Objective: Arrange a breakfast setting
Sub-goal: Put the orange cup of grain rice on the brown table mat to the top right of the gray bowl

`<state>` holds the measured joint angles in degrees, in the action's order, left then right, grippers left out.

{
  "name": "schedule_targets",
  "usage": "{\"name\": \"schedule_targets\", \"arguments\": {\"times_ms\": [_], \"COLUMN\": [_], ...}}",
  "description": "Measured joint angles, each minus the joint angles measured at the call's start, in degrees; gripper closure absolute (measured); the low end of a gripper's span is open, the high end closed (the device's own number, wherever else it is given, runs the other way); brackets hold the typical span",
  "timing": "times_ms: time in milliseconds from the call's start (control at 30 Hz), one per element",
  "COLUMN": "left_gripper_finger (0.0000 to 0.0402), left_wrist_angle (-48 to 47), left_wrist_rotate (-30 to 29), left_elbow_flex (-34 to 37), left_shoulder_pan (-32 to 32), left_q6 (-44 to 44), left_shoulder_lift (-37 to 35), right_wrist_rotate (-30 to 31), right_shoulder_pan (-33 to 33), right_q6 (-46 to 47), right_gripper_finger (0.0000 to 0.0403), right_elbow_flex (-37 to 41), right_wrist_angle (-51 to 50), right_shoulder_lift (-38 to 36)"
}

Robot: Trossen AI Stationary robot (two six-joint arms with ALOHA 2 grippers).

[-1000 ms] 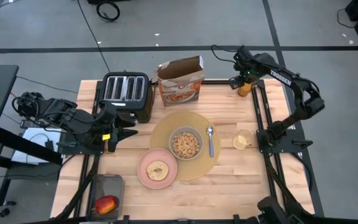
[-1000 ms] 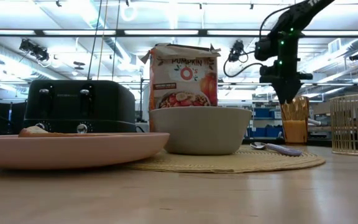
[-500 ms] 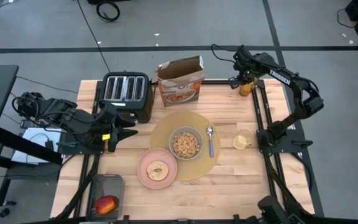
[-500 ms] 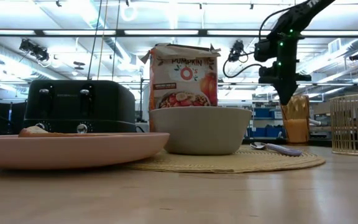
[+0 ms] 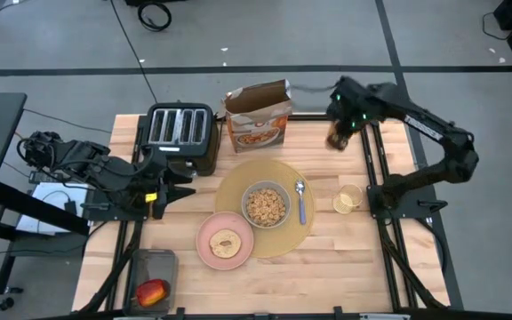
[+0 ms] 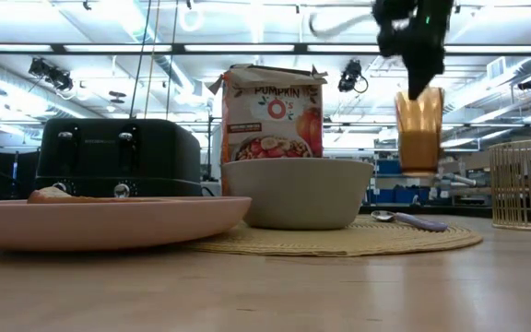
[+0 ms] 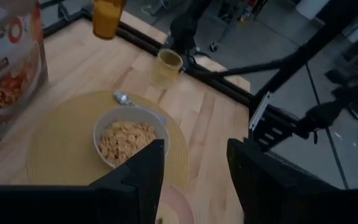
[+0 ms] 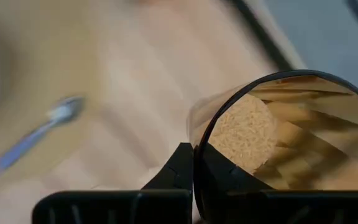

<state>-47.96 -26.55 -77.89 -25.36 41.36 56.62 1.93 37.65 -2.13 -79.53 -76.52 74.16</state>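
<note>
The amber glass (image 6: 419, 129) hangs in the air above the table's far right part; it also shows in the left wrist view (image 7: 107, 15). My right gripper (image 6: 418, 85) is shut on it from above (image 5: 338, 133). The grey bowl (image 5: 265, 185) with cereal and the metal spoon (image 5: 301, 201) lie on the tan placemat (image 5: 238, 182). The pink plate (image 5: 206, 245) holds the bread round (image 5: 227, 243). The apple (image 5: 152, 292) lies in a dark tray. My left gripper (image 5: 172, 190) waits open at the table's left side. My right gripper holds the amber glass by its rim (image 8: 199, 134), with one finger (image 8: 182, 168) outside the wall and the other inside. The fingers come from above, pointing down. The glass hangs upright below them, lifted clear of the table.
A black toaster (image 5: 180, 133) and an open cereal box (image 5: 258, 116) stand at the far edge. A small gold wire cup (image 5: 348, 197) stands right of the placemat. The dark tray (image 5: 155, 265) sits at the near left corner. Bare wood lies between the placemat and the far right corner.
My right gripper has risen from the table's far right corner and gone a little toward the left and near edges, carrying the amber glass. The glass stood on the table then and now hangs upright, clear of it.
</note>
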Motion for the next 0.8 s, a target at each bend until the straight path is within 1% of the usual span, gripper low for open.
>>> {"name": "schedule_targets", "arguments": {"times_ms": [67, 100, 200, 300, 400, 467, 600, 800], "left_gripper_finger": [0.0221, 0.0221, 0.0221, 0.0221, 0.0221, 0.0221, 0.0221, 0.0221], "left_wrist_angle": [-1.2, -1.6, -1.8, -1.7, -1.4, -1.6, -3.8, -7.4], "left_wrist_rotate": [1.9, 2.8, 4.9, 6.4, 8.9, 9.6, 9.8, 9.9], "left_elbow_flex": [0.0, 0.0, 0.0, 0.0, 0.0, 0.0, 0.0, 0.0], "left_shoulder_pan": [0.0, 0.0, 0.0, 0.0, 0.0, 0.0, -2.2, -8.2], "left_q6": [0.1, 0.1, 0.3, -0.6, -2.5, -1.8, 2.4, 9.1], "left_shoulder_lift": [-0.6, -1.0, -2.0, -2.4, -2.3, -2.2, -2.5, -2.6], "right_wrist_rotate": [-2.2, -2.4, -1.1, 1.7, 1.7, 2.0, 1.9, 1.4], "right_shoulder_pan": [-5.8, -8.8, -16.8, -22.0, -24.5, -25.4, -26.0, -27.2], "right_q6": [0.3, 0.9, 4.5, 7.3, 8.6, 8.6, 8.7, 9.3], "right_gripper_finger": [0.0392, 0.0392, 0.0392, 0.0392, 0.0392, 0.0392, 0.0392, 0.0392], "right_elbow_flex": [0.0, 0.0, 0.0, 0.0, 0.0, 0.0, 0.0, 0.0], "right_wrist_angle": [-0.5, 0.0, 5.2, 10.1, 14.1, 15.8, 17.1, 20.4], "right_shoulder_lift": [-0.9, -1.1, 0.0, 4.1, 9.2, 12.2, 16.2, 19.1]}}
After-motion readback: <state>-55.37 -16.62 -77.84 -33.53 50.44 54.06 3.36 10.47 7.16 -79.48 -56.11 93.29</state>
